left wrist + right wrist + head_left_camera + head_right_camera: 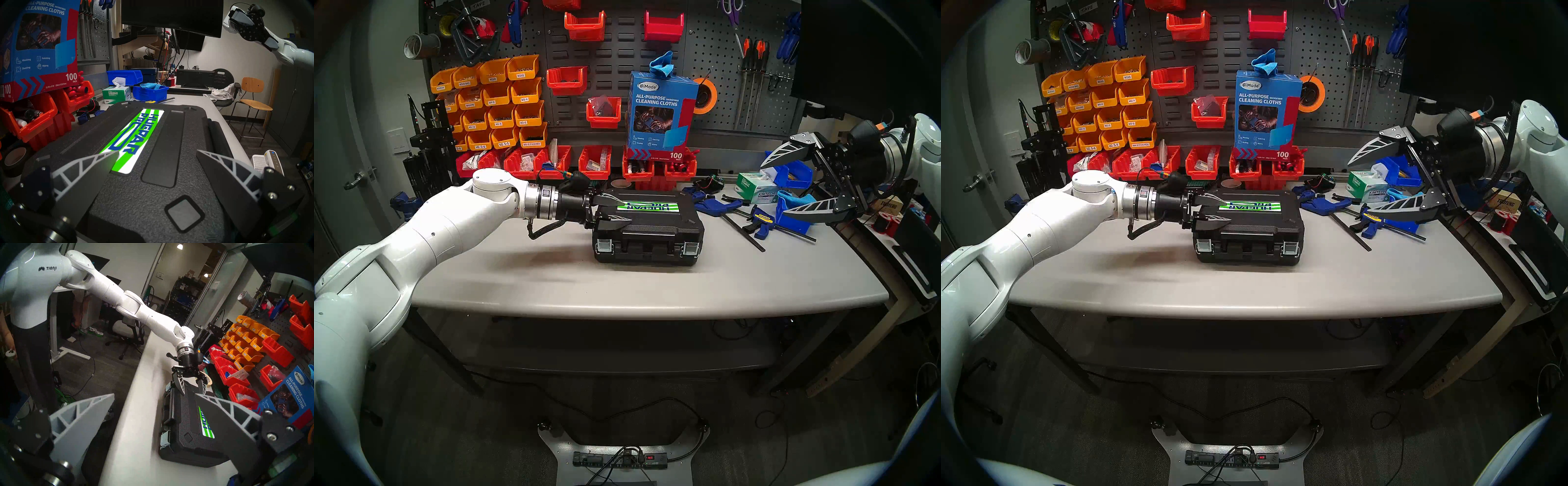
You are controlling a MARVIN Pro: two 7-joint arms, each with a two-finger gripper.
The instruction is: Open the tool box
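The black tool box (653, 225) lies flat in the middle of the grey table (551, 278), lid on top, striped label (648, 206) up. Two silver latches (605, 245) (691, 247) and the handle (650, 245) face me. My left gripper (628, 211) is open and empty, its fingers low over the left end of the lid, one on each side of the label's end (122, 162); the left wrist view (158, 151) does not show whether they touch. My right gripper (772, 190) is open and empty, held in the air to the right of the box (186, 421).
Blue bar clamps (721, 203), a Kimtech tissue box (755, 190) and blue bins (795, 212) crowd the table's right back. Red bins (551, 164), a cleaning-cloths box (660, 115) and a tape roll (621, 184) stand behind the tool box. A pegboard with tools rises at the back.
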